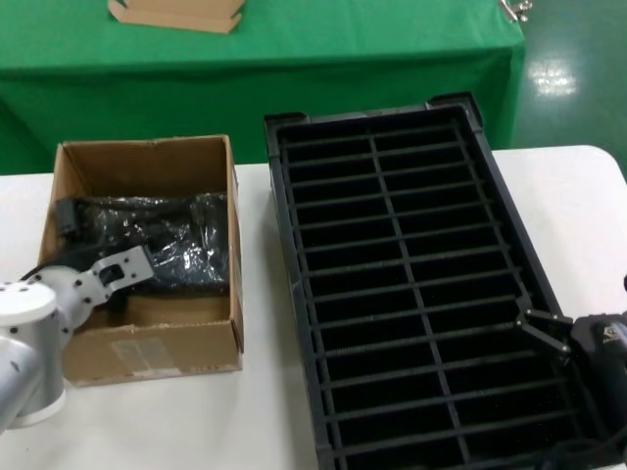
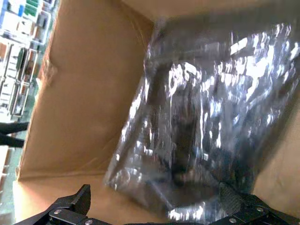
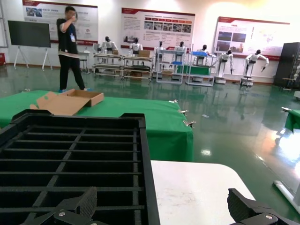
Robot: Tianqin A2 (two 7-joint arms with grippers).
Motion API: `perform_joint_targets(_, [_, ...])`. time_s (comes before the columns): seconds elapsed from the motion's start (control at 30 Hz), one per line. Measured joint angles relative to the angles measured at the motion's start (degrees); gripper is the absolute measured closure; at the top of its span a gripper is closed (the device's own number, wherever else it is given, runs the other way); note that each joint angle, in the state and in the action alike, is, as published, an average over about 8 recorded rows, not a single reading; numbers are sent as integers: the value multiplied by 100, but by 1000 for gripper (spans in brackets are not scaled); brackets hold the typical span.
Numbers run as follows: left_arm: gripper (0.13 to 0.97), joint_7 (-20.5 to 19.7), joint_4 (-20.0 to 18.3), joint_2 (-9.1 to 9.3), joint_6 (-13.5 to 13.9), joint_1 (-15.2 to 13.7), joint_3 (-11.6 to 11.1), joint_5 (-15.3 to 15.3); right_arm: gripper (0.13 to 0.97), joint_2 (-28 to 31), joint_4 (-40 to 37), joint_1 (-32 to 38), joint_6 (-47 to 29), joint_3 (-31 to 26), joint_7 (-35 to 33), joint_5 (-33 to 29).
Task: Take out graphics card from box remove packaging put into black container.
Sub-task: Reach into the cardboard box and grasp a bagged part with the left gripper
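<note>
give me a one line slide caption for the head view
Left gripper reaches, fingers open, into the box over the packaging; black container alongside.

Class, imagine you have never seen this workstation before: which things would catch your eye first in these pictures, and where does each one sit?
The big black container with its two columns of bare slots fills the middle of the white table. To its left stands the open brown box, holding the shiny crinkled packaging, with the left gripper open just above it. The right gripper waits, open, at the container's near right edge.
</note>
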Motion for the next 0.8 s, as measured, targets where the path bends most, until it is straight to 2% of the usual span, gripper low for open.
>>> perform_joint_targets(0.13, [132, -628, 588, 279, 684, -191, 0, 610, 129, 0, 0, 0, 0, 0, 0, 0])
perform_joint_targets(0.33, [132, -2104, 1760, 801, 2174, -650, 0, 2088, 129, 0, 0, 0, 0, 0, 0, 0])
perform_joint_targets(0.43, [132, -2859, 2085, 925, 2918, -854, 0, 2856, 129, 0, 0, 0, 0, 0, 0, 0])
perform_joint_targets(0.53, [132, -3609, 2250, 981, 3572, -1023, 0, 3637, 129, 0, 0, 0, 0, 0, 0, 0])
perform_joint_targets(0.67, [132, -4573, 2334, 1022, 4153, -1185, 0, 4670, 129, 0, 0, 0, 0, 0, 0, 0])
perform_joint_targets(0.8, [132, -5501, 2340, 1059, 4462, -1294, 0, 5701, 129, 0, 0, 0, 0, 0, 0, 0])
